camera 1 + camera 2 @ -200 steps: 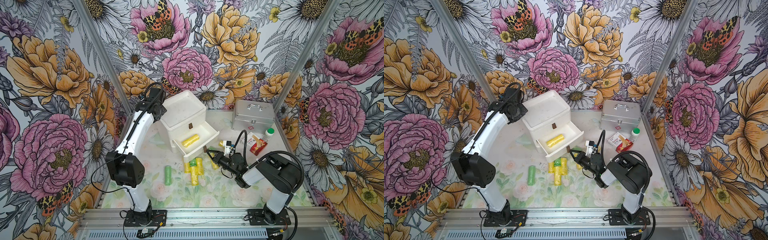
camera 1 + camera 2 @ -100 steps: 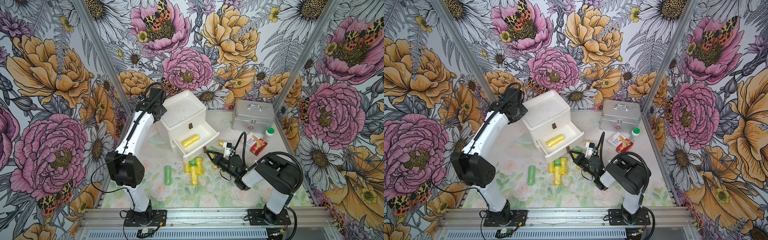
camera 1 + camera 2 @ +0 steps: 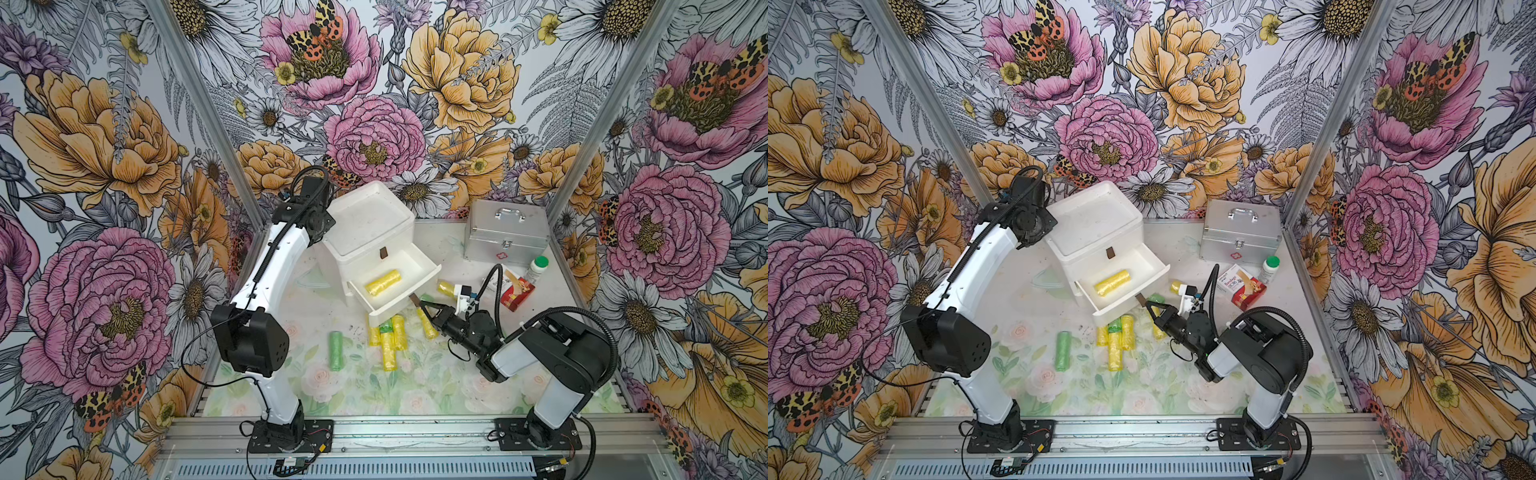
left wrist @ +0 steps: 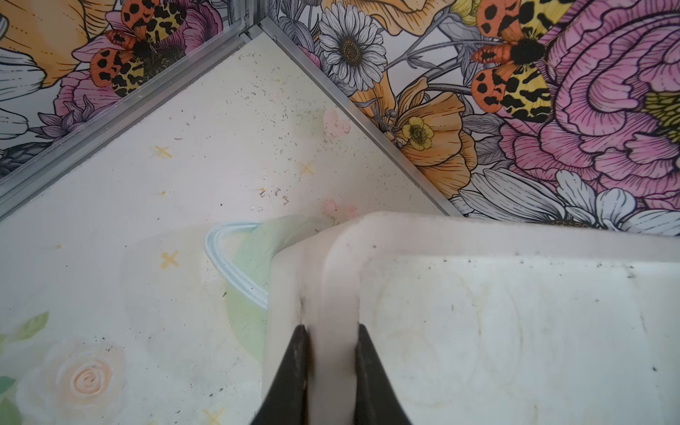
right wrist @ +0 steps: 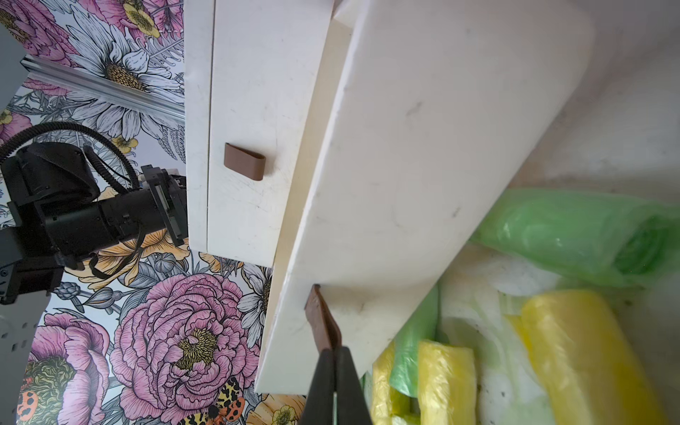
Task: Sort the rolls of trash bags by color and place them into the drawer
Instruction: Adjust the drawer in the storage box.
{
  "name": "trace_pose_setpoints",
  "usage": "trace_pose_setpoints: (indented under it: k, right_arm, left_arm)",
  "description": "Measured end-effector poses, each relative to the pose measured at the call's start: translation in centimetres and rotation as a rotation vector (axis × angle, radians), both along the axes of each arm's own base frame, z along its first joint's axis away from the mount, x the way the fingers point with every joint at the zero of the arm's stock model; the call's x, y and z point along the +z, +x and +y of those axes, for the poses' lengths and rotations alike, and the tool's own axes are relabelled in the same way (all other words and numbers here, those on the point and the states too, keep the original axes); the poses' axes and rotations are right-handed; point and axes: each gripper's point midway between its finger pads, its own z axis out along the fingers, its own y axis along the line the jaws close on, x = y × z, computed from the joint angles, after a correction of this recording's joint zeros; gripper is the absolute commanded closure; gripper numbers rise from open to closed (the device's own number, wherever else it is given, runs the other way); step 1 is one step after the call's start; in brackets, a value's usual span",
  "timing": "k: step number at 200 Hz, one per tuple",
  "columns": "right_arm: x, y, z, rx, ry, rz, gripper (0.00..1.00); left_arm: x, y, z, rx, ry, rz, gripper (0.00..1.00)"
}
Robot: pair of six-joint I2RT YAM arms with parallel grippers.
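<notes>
**Layout check**

You've got the chest (image 3: 365,216) back-centre on the table (image 3: 415,395), one drawer (image 3: 395,309) pulled out forward with one roll (image 3: 382,282) in it. A cluster of rolls (image 3: 388,338) lies before that drawer's front, a lone roll (image 3: 336,350) left of them. Metal case (image 3: 505,237) right of the chest; bottle (image 3: 537,270) and carton (image 3: 516,289) before the case.

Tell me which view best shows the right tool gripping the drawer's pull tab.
The right wrist view: the right tool is shut on the brown pull tab, close up. Both top views show it small; the left wrist view misses it.
</notes>
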Motion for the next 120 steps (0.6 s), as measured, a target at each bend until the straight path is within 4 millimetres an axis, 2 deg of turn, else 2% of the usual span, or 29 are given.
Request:
trace_pose_setpoints:
  k: [33, 51, 65, 120]
  right_arm:
    - [-0.1, 0.0, -0.3, 0.01, 0.0, 0.004, 1.0]
    - [-0.1, -0.1, -0.3, 0.016, 0.003, 0.007, 0.69]
    - [-0.8, -0.2, -0.7, 0.013, -0.003, 0.032, 0.59]
    - [-1.5, 0.1, -1.8, 0.003, -0.009, 0.058, 0.54]
  left_arm:
    - [0.0, -0.2, -0.2, -0.001, -0.01, 0.0, 1.0]
    - [0.0, -0.2, -0.2, -0.001, -0.01, 0.0, 1.0]
    - [0.0, -0.2, -0.2, -0.002, -0.012, 0.0, 1.0]
    - [0.0, -0.2, -0.2, -0.002, -0.012, 0.0, 1.0]
